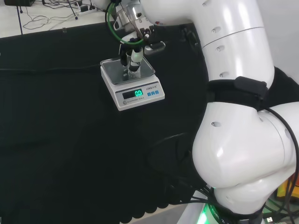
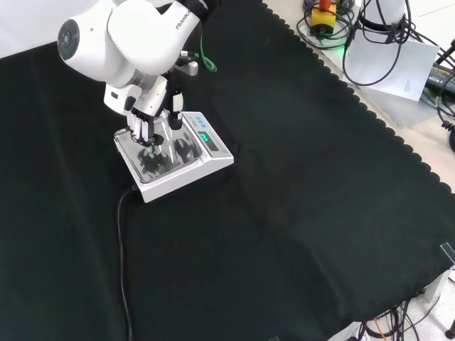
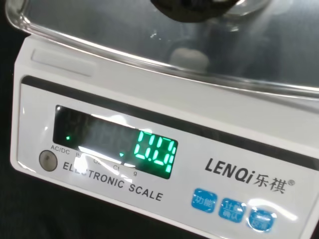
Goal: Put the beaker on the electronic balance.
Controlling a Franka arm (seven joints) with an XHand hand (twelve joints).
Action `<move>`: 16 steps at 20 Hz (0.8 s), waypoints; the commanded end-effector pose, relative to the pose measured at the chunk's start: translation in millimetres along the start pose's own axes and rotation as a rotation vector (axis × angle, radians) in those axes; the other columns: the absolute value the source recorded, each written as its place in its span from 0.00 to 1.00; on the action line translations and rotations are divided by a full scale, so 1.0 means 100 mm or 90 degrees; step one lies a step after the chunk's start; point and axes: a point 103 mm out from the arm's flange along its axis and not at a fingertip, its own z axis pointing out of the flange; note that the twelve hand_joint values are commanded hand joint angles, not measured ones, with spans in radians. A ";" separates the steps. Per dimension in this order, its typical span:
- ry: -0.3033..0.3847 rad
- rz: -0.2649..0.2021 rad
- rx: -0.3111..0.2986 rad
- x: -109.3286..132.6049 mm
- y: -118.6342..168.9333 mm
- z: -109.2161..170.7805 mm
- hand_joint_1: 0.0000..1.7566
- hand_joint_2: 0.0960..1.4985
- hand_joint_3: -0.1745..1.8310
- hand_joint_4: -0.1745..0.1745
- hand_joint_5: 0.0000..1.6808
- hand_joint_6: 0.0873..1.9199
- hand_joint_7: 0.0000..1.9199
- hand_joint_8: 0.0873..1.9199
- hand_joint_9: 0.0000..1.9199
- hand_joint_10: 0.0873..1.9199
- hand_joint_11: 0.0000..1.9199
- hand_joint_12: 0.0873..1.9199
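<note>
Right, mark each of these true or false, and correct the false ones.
1. The hand is above the balance pan. True.
2. The balance's green display is lit. True.
3. The balance lies on bare white tabletop. False: it sits on the black cloth.
4. A red ribbed ring sits on the pan. False: there is none.
5. In the front view, a dark cable runs from the balance toward the bottom edge. True.

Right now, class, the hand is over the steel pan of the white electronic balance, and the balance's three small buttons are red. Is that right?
Not quite: the three small buttons are blue, not red, as the wrist view shows. The rest holds: the black and white hand is over the steel pan of the white electronic balance.
</note>
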 end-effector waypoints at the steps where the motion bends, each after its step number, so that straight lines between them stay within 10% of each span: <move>1: 0.009 -0.002 0.020 0.03 0.01 0.00 0.92 0.75 0.09 0.00 0.48 0.55 0.35 0.63 0.50 0.62 0.32 0.90; 4: 0.004 0.004 0.027 0.04 -0.03 -0.01 0.77 0.75 0.08 0.04 0.46 0.59 0.31 0.56 0.46 0.52 0.42 0.63; 7: 0.008 0.011 0.038 0.02 -0.07 -0.02 0.70 0.71 0.01 0.31 0.40 0.50 0.23 0.44 0.42 0.37 0.54 0.48; 10: 0.021 0.013 0.048 0.00 -0.11 -0.02 0.62 0.64 0.00 0.49 0.25 0.44 0.14 0.39 0.27 0.37 0.33 0.63; 16: 0.022 0.010 0.057 0.00 -0.16 -0.03 0.52 0.56 0.00 0.54 0.11 0.26 0.01 0.20 0.01 0.33 0.05 0.79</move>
